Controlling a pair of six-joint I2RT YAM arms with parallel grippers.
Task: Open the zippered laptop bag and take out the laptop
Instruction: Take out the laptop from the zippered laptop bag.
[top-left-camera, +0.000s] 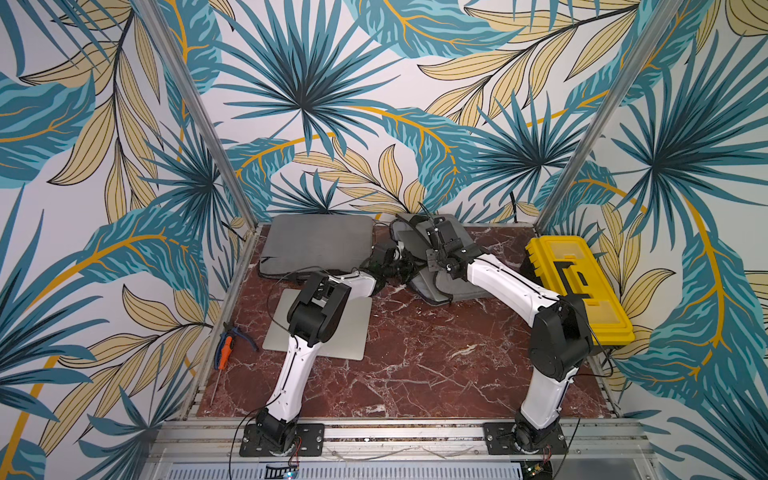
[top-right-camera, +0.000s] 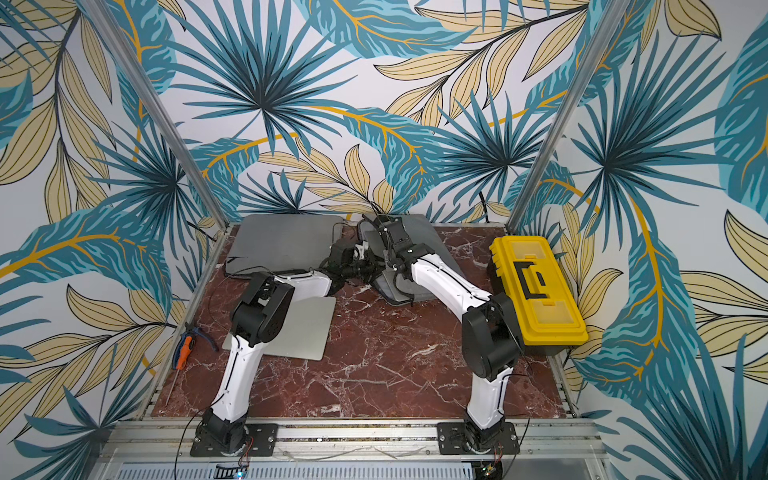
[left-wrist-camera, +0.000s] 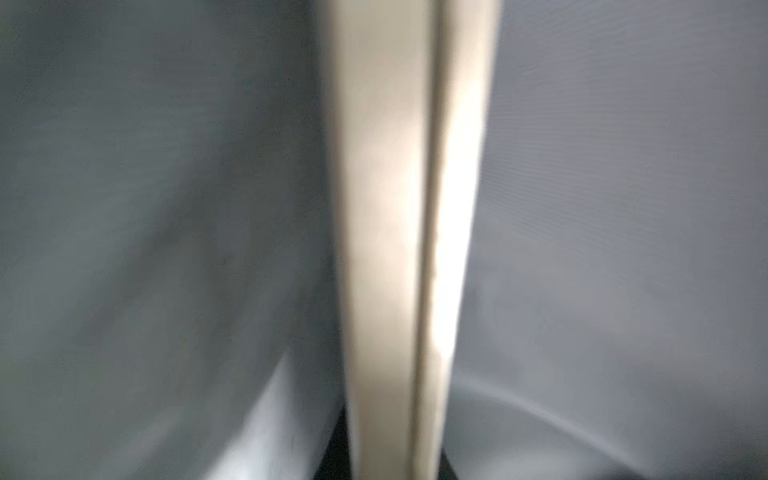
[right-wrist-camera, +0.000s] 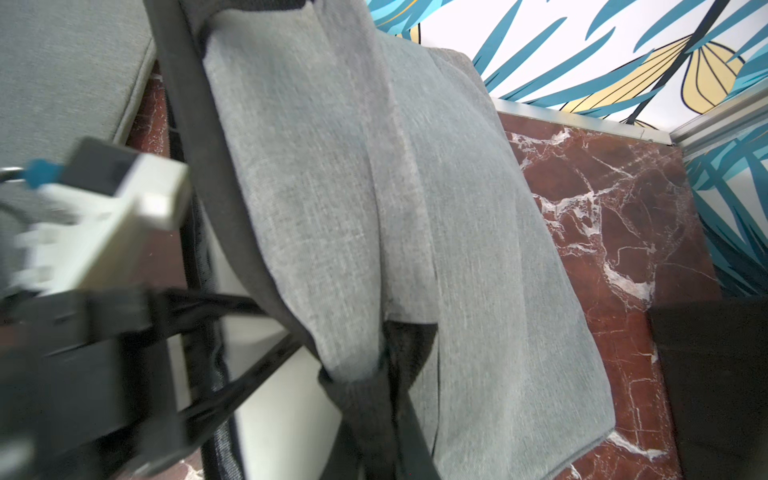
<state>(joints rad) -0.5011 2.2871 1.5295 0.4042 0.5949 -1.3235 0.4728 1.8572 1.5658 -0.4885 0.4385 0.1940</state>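
Now | laptop (left-wrist-camera: 386, 249) inside opened laptop bag (right-wrist-camera: 478, 249), near toolbox (top-left-camera: 577, 286) | likely rigid, slick, heavyish: take exposed edge | right end effector (top-left-camera: 434, 226) pinches laptop bag flap | left end effector (top-left-camera: 405, 266) at laptop edge, closure unclear

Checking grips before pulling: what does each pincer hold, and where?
Right pincer pinches the laptop bag by its flap's zipper edge; left pincer: cannot tell.

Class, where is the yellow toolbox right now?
In both top views the toolbox sits along the table's right edge, close beside the right arm.
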